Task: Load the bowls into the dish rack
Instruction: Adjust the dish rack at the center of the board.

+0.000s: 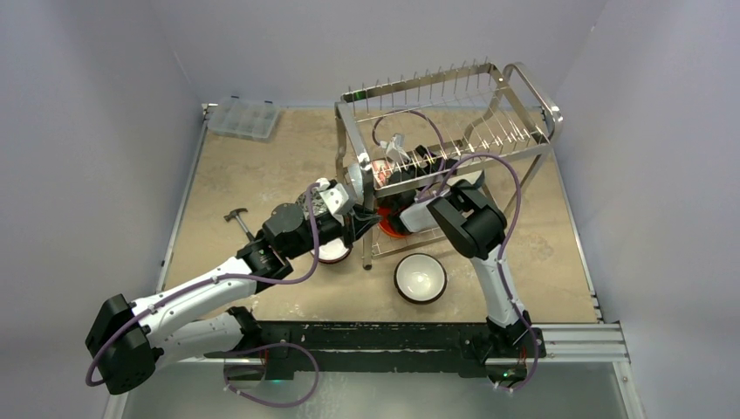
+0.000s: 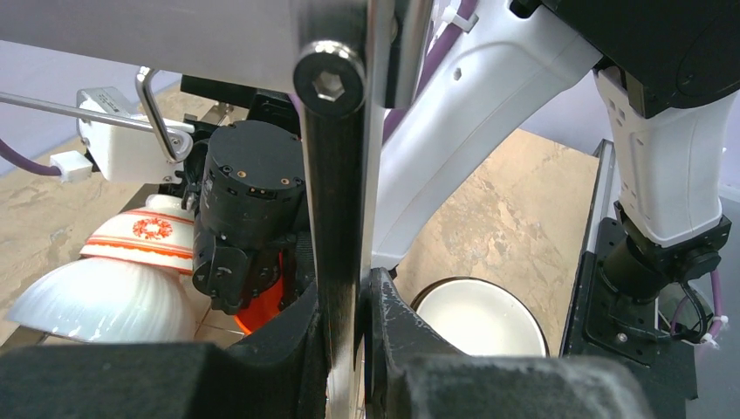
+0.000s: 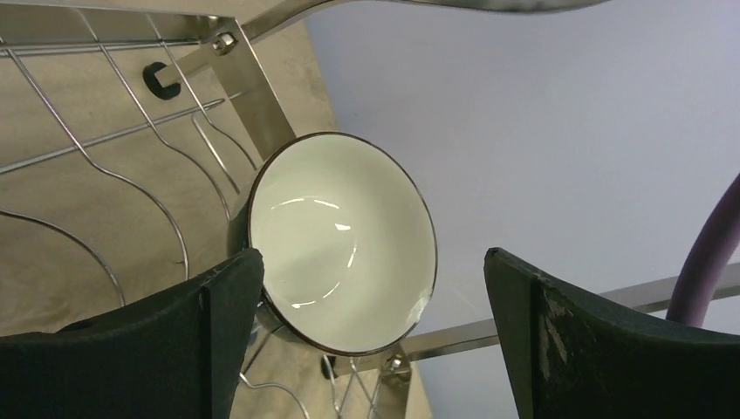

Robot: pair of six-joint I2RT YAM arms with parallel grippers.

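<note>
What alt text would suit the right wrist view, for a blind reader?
A white-inside bowl with a dark rim sits tilted in the wire dish rack. The right gripper, fingers wide open, frames it in the foreground.

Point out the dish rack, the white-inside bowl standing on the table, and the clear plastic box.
dish rack [image 1: 423, 83]: top external view, on its upper back rail.
white-inside bowl [image 1: 421, 278]: top external view, on its white inner floor.
clear plastic box [image 1: 246, 118]: top external view, on the middle of its compartments.
</note>
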